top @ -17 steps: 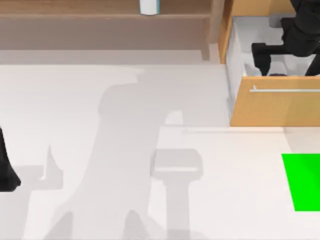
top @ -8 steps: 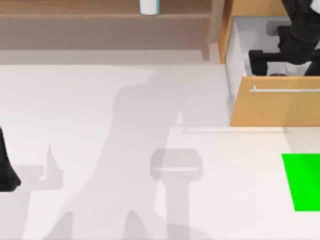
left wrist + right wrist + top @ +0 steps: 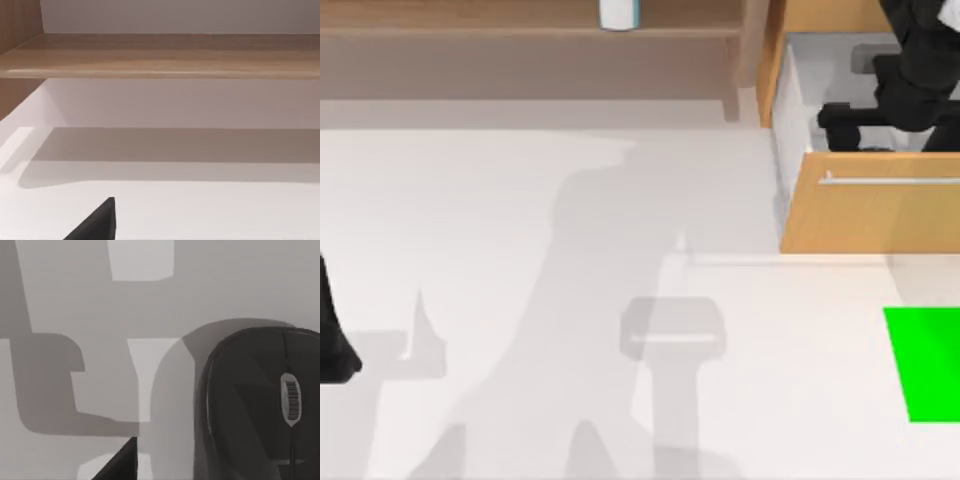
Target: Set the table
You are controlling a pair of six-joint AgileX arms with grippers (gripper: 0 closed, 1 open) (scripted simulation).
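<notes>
The table (image 3: 500, 210) is a wide white surface with a bright green patch (image 3: 925, 365) near its right edge. My right gripper (image 3: 842, 122) reaches down into the open drawer (image 3: 880, 210) of the light-wood cabinet at the back right. In the right wrist view a black computer mouse (image 3: 260, 405) lies close below on the drawer's grey floor, off to one side of the gripper. My left gripper (image 3: 334, 345) is parked at the table's left edge, low over the white surface.
A brown wooden shelf (image 3: 520, 40) runs along the back, with a white and blue container (image 3: 618, 12) on it. The pulled-out drawer front with its metal bar handle (image 3: 890, 181) juts over the table's back right. Arm shadows cross the middle.
My right arm has shifted slightly lower inside the drawer, and its shadow on the table moved right. The left arm has not moved.
</notes>
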